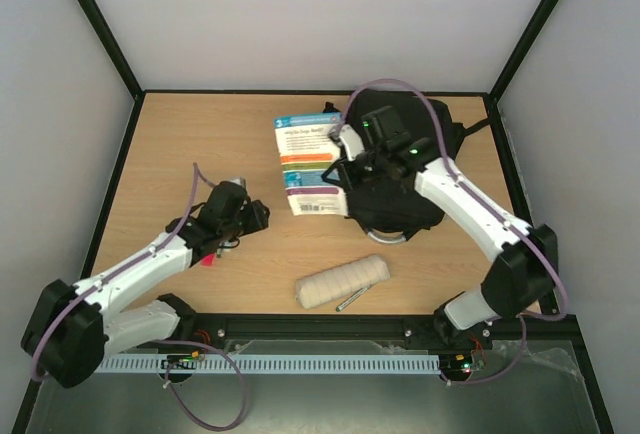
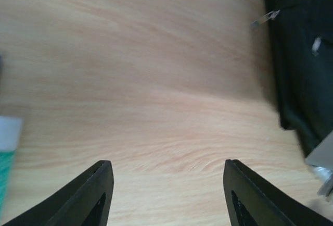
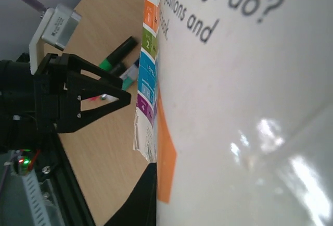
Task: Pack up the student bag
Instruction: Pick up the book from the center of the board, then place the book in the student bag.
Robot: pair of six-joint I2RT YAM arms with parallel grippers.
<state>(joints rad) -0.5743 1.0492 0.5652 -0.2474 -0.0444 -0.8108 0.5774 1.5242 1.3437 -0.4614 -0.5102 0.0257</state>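
The student bag (image 1: 405, 199) is laid flat on the desk (image 1: 200, 134), right of centre and toward the far side, with its grey handle (image 1: 392, 238) turned to the near edge. What is held inside it cannot be seen. A book is set against its left edge and seems to overlap the opening. The right gripper (image 1: 343, 162) is placed at the right edge of the book, jaws pressed together, apparently pinching a cover. The left gripper (image 1: 255, 216) is held over bare desk, jaws spread with nothing between them. A cream roll (image 1: 343, 282) is laid near the front, with a pen (image 1: 350, 301) beside it.
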